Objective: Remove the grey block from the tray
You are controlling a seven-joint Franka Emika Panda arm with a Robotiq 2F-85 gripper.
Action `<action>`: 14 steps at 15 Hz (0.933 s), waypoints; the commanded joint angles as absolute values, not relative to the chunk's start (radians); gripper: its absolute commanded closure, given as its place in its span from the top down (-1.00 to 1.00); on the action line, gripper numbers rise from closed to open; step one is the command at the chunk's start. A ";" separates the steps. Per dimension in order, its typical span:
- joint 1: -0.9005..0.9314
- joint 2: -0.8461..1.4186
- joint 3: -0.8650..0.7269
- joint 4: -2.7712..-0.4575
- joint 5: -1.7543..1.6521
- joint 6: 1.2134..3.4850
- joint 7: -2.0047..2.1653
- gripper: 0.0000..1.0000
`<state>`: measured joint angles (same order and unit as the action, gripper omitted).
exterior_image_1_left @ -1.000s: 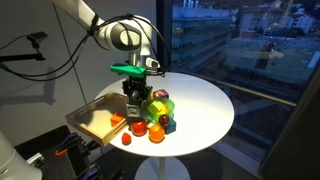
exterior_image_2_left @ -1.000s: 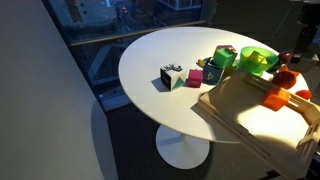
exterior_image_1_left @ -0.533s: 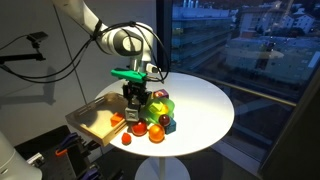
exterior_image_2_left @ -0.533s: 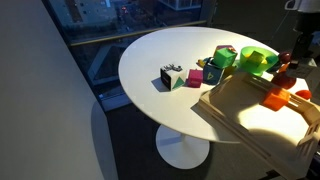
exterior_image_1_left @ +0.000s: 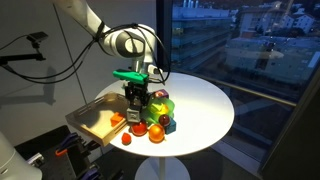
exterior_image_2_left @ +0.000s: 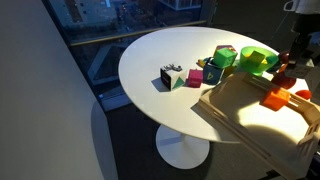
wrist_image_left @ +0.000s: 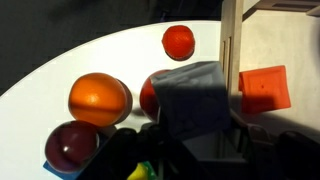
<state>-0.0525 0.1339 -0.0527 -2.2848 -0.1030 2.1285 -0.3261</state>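
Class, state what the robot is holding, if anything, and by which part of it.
The grey block, gripped between the jaws by two opposite sides.

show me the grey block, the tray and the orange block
grey block (wrist_image_left: 190,98): wrist view, middle of its facing side
tray (exterior_image_2_left: 240,125): in an exterior view, bare part of its floor
orange block (wrist_image_left: 264,90): wrist view, middle of its visible face

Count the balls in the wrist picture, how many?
4. A small orange-red ball at the top, a big orange ball left, a red ball partly behind the grey block, a dark red ball bottom left. More may be hidden.
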 commanded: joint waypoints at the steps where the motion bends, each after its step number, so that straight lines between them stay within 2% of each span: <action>1: -0.062 0.151 -0.055 -2.250 -0.106 2.125 -0.301 -0.36; 14: -0.066 0.182 -0.062 -2.232 -0.113 2.149 -0.291 -0.36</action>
